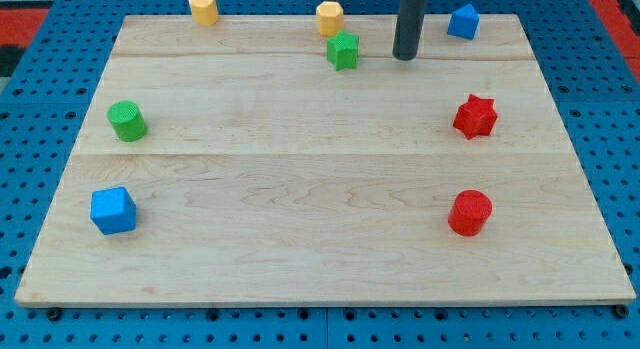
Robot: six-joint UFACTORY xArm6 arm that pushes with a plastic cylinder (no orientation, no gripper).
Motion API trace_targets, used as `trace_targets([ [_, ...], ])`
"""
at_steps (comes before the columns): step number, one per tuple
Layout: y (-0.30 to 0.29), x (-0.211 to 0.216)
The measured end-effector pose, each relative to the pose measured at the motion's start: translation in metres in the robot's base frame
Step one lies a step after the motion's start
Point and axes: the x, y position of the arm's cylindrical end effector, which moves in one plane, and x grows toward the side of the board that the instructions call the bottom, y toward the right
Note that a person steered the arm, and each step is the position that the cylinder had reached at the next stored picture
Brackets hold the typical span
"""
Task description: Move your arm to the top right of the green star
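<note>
The green star (343, 51) lies near the view's top edge of the wooden board (320, 189), a little right of centre. My tip (404, 57) rests on the board to the right of the star, about level with it, with a clear gap between them. A yellow hexagonal block (330, 18) sits just above the star, close to it or touching.
A yellow heart-shaped block (203, 8) is at the top left. A blue block (463, 22) is at the top right. A green cylinder (127, 121) and a blue cube (113, 210) are at the left. A red star (475, 116) and a red cylinder (470, 212) are at the right.
</note>
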Motion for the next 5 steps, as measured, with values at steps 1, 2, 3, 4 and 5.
trace_targets([
  [1, -0.019, -0.025],
  [2, -0.041, -0.029],
  [3, -0.042, -0.007],
  [4, -0.051, 0.014],
  [5, -0.044, -0.015],
])
